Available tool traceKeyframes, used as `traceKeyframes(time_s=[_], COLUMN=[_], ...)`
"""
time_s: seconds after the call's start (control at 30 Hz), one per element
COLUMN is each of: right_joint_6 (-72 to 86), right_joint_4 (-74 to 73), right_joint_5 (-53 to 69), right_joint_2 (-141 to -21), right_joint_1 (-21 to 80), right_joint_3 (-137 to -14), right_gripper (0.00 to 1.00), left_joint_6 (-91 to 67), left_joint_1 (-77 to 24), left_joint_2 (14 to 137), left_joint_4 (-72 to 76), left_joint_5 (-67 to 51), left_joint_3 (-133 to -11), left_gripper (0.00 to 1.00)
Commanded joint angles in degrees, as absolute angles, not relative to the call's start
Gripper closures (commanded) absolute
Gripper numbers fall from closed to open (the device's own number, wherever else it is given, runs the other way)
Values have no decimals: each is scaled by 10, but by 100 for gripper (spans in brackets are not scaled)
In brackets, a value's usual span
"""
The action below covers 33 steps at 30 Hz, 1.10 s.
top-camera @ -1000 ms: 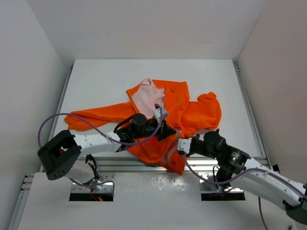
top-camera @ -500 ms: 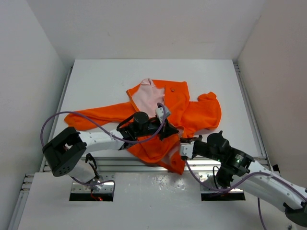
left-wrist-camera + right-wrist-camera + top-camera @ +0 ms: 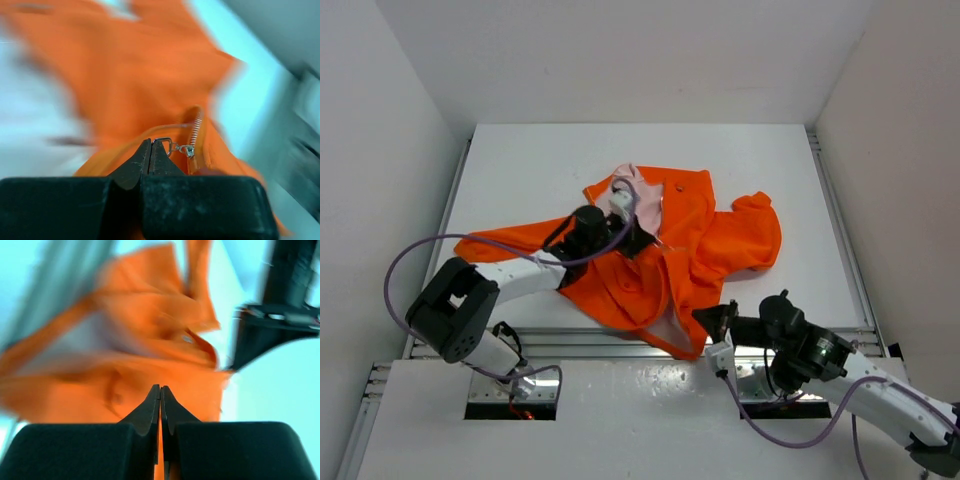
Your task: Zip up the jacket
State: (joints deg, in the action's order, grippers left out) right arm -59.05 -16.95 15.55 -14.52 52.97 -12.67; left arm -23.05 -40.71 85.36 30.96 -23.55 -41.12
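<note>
My left pincer point(image 3: 151, 147) is pinched tight on the zipper pull point(image 3: 176, 146) right at its tips, and my right pincer point(image 3: 160, 390) is shut on nothing beside the jacket point(image 3: 710, 240) hem.

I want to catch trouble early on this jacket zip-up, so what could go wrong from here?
The left tool pinches the thin zipper pull only at its very tips, so it might slip free under tension. The right tool is shut on nothing beside the jacket hem; leaving the hem loose could let the fabric bunch. The pink lining by the zipper could snag.
</note>
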Motion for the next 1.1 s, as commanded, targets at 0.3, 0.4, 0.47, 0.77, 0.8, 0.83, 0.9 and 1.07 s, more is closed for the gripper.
traceKeyframes(time_s=[0.3,0.4,0.47,0.77,0.8,0.83,0.9,1.07], right_joint_6=[-371,-231,-117,308,342,360,372,435], right_joint_4=[-171,-176,-167,-140,-128,-132,-146,-119], right_joint_5=[158,95,73,208,227,237,231,179], right_joint_2=[-222,-300,-334,-512,-542,-568,-597,-633], right_joint_1=[548,548,545,406,378,378,384,410], right_joint_3=[-174,-256,-307,-460,-483,-492,-507,-504], right_gripper=[84,72,71,61,61,61,64,66], left_joint_6=[-213,-213,-213,-213,-213,-213,-218,-223], left_joint_1=[-309,-316,-330,-379,-384,-384,-395,-407], left_joint_2=[850,844,831,805,797,792,792,787], left_joint_4=[305,310,310,310,310,310,305,300], left_joint_5=[-82,-89,-95,-64,-64,-64,-59,-47], left_joint_3=[-439,-433,-427,-417,-417,-417,-423,-434], left_gripper=[100,100,100,100,100,100,100,100])
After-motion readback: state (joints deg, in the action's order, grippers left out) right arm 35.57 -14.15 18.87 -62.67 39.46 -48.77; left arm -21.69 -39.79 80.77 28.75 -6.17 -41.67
